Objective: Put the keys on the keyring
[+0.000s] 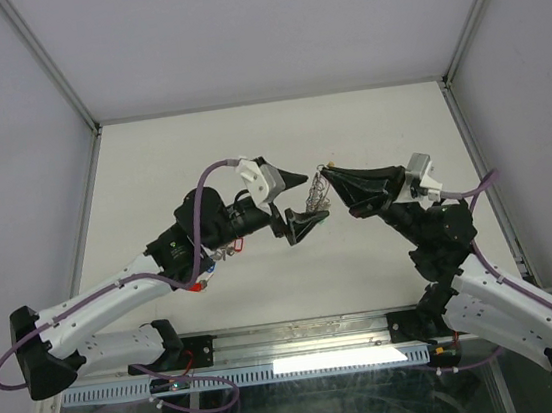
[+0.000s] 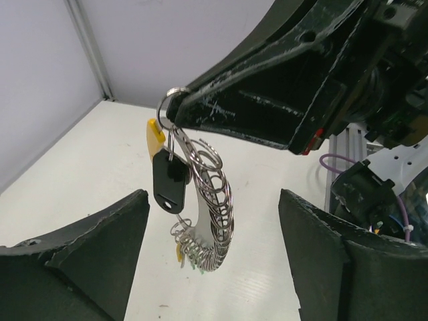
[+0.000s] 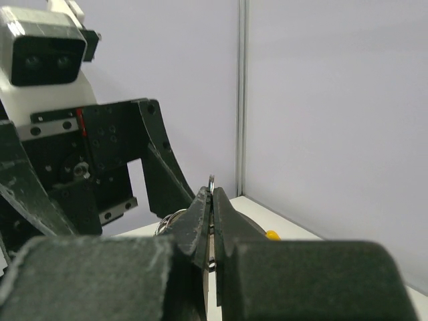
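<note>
My right gripper (image 1: 331,172) is shut on the keyring (image 2: 163,101), a thin silver ring whose edge pokes up between the closed fingertips (image 3: 202,200). A yellow tag (image 2: 154,133), a black tag (image 2: 168,182) and a curved chain of several silver rings (image 2: 215,221) hang from it, with small yellow and green bits at the chain's lower end (image 2: 182,254). I cannot make out the key blades. My left gripper (image 1: 313,197) is open, one finger (image 2: 80,257) on each side of the hanging bunch (image 1: 317,198) and not touching it.
White tabletop (image 1: 367,125) with grey walls at the back and on both sides. Small red and blue pieces (image 1: 203,285) show by the left forearm; I cannot tell what they are. The right arm's body and cable (image 2: 374,187) fill the right of the left wrist view.
</note>
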